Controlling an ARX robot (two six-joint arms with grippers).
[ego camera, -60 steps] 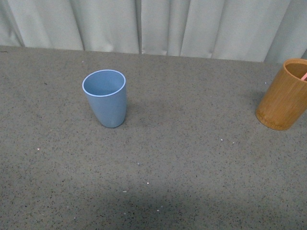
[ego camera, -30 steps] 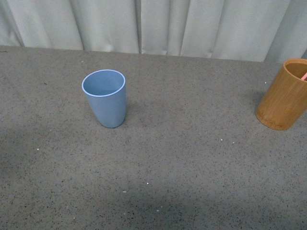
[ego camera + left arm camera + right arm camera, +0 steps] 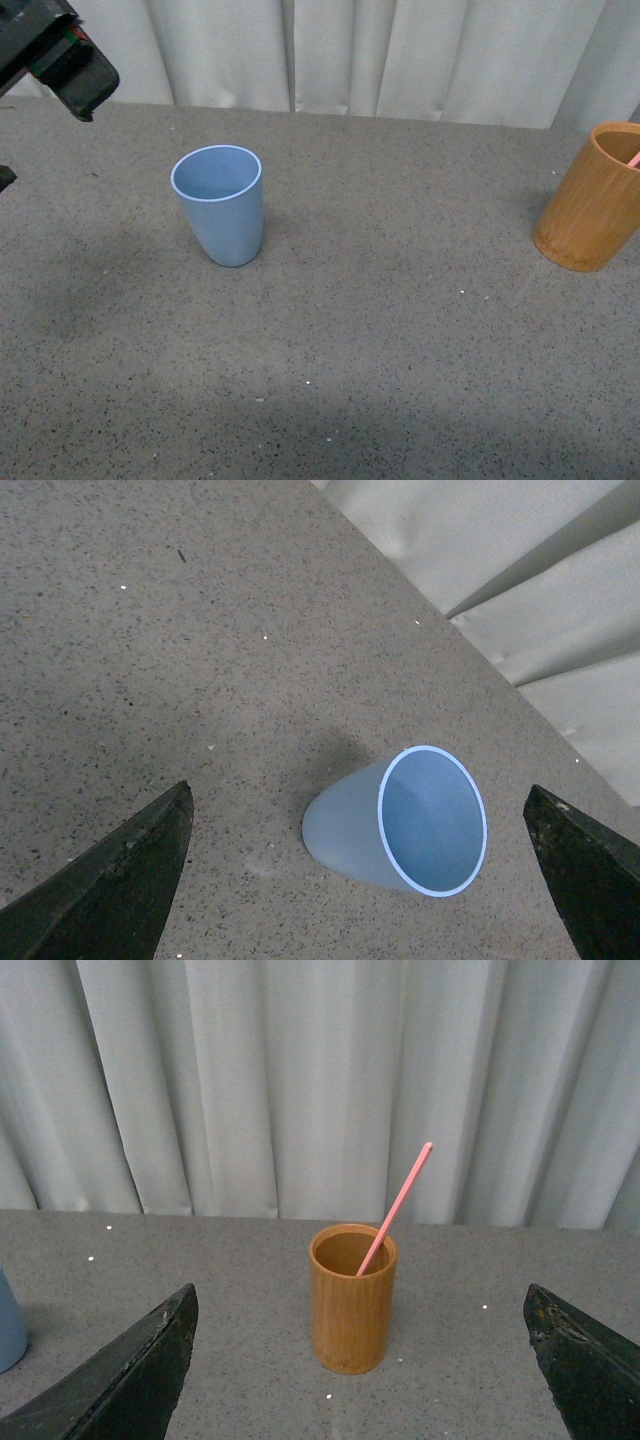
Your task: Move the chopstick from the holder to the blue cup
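The light blue cup (image 3: 220, 203) stands upright and empty on the grey table, left of centre; it also shows in the left wrist view (image 3: 405, 821). The orange-brown holder (image 3: 592, 198) stands at the right edge, with a pink tip of the chopstick (image 3: 634, 158) at its rim. In the right wrist view the holder (image 3: 352, 1298) holds one salmon-pink chopstick (image 3: 396, 1207) leaning against its rim. My left gripper (image 3: 365, 880) is open, high above and short of the blue cup; part of it shows at the top left of the front view (image 3: 60, 55). My right gripper (image 3: 360, 1365) is open, facing the holder from a distance.
A pale pleated curtain (image 3: 330, 50) hangs behind the table's far edge. The grey speckled table (image 3: 400, 340) spreads between cup and holder. The blue cup's side shows at the edge of the right wrist view (image 3: 8, 1325).
My left gripper has come into the front view at the top left corner; it was out of view before. The cup and the holder have not moved.
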